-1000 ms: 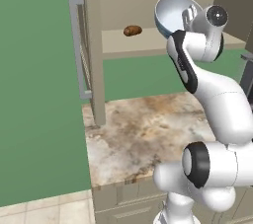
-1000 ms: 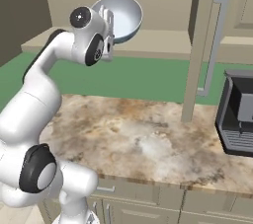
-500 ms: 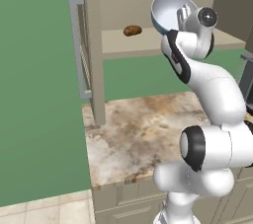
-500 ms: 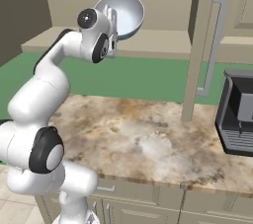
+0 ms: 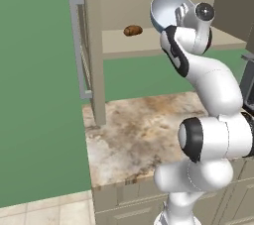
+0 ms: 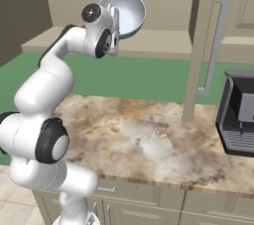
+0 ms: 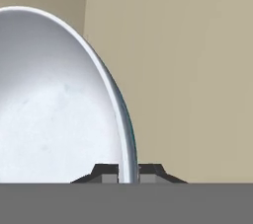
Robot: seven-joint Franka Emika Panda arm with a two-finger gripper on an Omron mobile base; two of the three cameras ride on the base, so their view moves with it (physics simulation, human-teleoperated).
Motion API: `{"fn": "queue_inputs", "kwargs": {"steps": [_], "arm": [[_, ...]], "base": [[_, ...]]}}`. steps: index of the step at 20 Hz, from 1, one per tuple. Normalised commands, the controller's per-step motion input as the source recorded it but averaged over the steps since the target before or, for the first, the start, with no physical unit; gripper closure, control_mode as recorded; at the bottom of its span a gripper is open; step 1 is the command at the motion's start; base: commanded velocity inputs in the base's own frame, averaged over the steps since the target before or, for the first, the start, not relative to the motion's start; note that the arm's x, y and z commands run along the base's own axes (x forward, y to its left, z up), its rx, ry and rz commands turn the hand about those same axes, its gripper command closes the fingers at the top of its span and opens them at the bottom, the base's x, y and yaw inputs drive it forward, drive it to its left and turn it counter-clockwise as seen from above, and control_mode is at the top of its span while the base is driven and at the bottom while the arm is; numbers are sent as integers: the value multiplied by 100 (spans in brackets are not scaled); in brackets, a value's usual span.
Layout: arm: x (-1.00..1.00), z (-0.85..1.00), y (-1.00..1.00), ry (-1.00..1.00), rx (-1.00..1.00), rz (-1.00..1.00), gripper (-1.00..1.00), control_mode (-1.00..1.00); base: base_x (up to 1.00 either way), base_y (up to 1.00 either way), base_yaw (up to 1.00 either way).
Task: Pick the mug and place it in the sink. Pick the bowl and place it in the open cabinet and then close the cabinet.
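Here, bowl (image 5: 166, 11) raised before the open cabinet (image 5: 92, 55).
The gripper (image 7: 128, 172) pinches the bowl's rim between its fingertips (image 7: 106, 171), the bowl tipped on edge just above the inner shelf (image 5: 144, 45). A small brown lump (image 5: 132, 30) lies on that shelf at nine o'clock from the bowl; a dark appliance (image 6: 238, 117) stands on the counter (image 6: 149, 140).

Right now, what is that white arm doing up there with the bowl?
The robot's end effector is pinched on the rim of the white bowl, holding it tilted up in front of the open cabinet, level with its inner shelf. A small brown lump already sits on that shelf. The bowl has not been set down yet, and the cabinet door stands open. A dark appliance sits on the marbled counter below.
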Motion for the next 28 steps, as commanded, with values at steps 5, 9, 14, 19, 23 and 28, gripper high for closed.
{"fn": "queue_inputs", "kwargs": {"steps": [5,9,14,19,23,28], "arm": [[41,-4,0,20,3,0,100,-100],[24,0,0,12,2,0,100,-100],[6,0,0,0,0,0,-100,-100],[0,0,0,-15,0,0,-100,-100],[0,1,0,-27,0,0,-100,-100],[-4,9,0,-25,0,0,-100,-100]], "base": [[0,0,0],[0,0,0],[0,0,0],[0,0,0],[0,0,0],[0,0,0]]}}
